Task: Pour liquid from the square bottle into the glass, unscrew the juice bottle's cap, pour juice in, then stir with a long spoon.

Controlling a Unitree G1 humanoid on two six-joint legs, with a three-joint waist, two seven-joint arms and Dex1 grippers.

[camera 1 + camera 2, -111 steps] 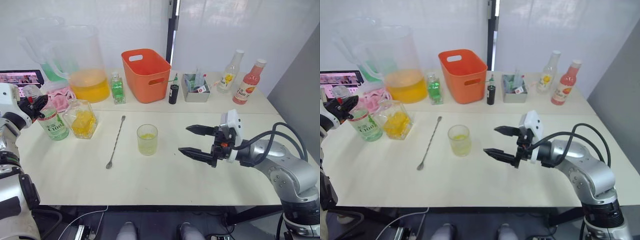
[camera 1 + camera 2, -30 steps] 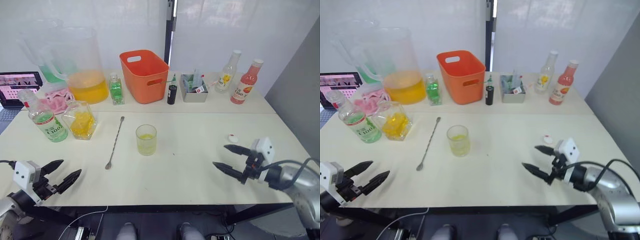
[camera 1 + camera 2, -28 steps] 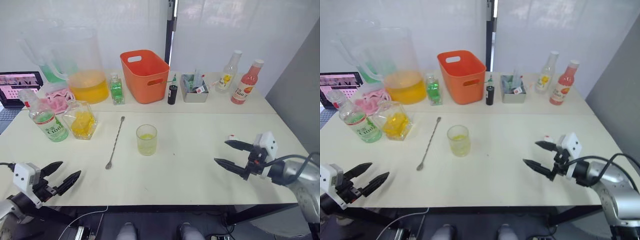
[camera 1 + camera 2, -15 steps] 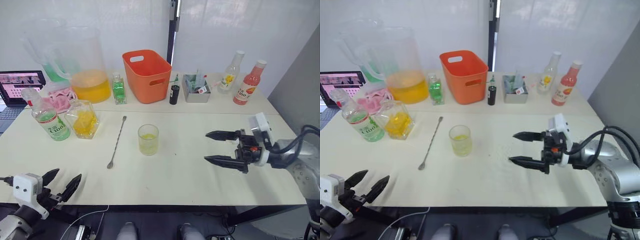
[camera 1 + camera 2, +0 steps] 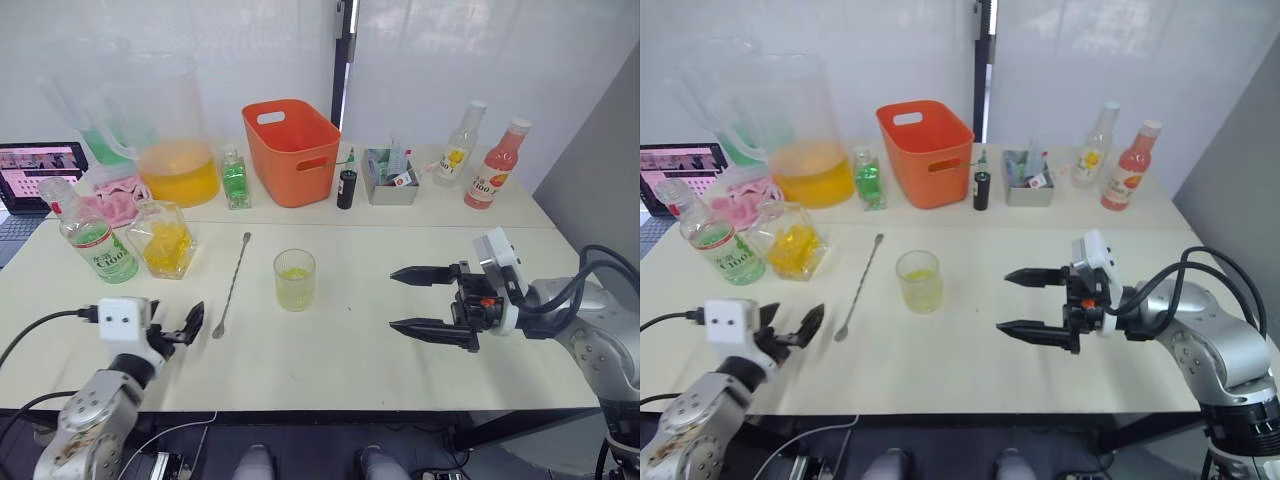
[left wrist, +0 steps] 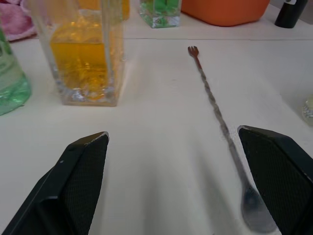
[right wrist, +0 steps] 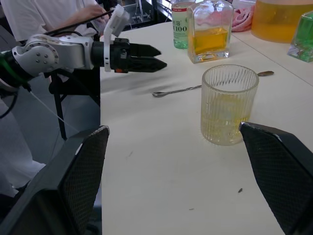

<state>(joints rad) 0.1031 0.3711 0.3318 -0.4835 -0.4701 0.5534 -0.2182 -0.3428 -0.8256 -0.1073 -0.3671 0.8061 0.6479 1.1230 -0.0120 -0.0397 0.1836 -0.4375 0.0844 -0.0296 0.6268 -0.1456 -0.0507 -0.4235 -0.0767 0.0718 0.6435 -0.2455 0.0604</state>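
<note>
The glass stands mid-table with yellow liquid filling about half of it. To its left the long spoon lies flat, bowl toward me. Farther left stand the square bottle and the juice bottle, which holds pale green juice. My left gripper is open low over the table's front left, just left of the spoon's bowl. My right gripper is open and empty, pointing at the glass from its right with a gap between them. The cap is hidden.
Along the back stand a big pitcher of orange liquid, a small green bottle, an orange bin, a dark vial, a grey tray and two bottles. A laptop sits far left. A person's arm shows beyond the table's left end.
My left gripper has come down from above the table's left edge to just left of the spoon's bowl. The right gripper has moved a little rightward, away from the glass. The left has opened wider; the right stays open.
</note>
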